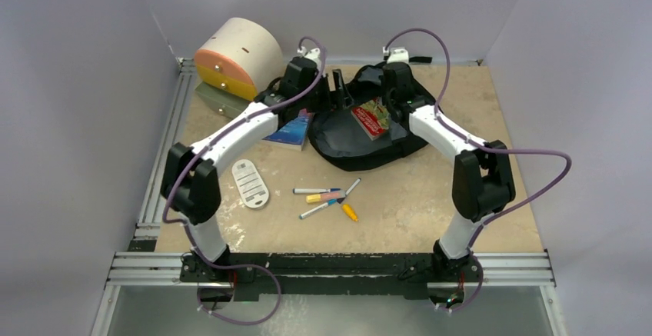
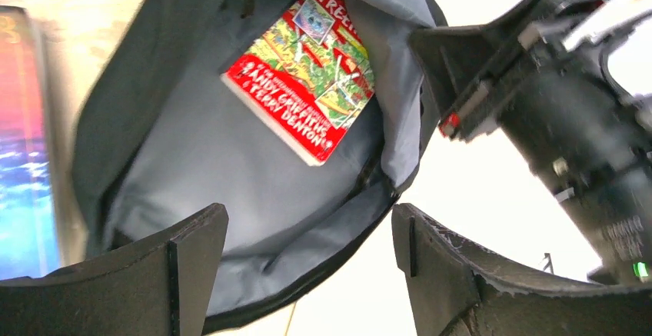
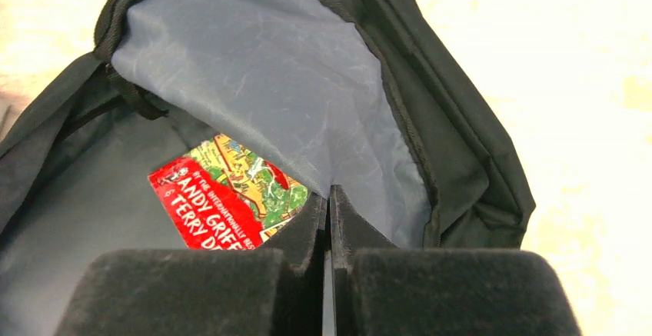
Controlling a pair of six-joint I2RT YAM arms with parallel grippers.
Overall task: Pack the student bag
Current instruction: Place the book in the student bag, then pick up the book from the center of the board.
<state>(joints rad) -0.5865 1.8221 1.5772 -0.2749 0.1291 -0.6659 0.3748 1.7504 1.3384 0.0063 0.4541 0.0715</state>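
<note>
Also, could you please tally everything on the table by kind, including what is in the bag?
Student bag: 1
Books: 2, red book inside the bag, blue book outside
Pens and markers: 5
White oval tag: 1
Drawer box: 1
Total: 10

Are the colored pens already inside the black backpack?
No, the pens lie on the table, outside the student bag and nearer the arm bases.
</note>
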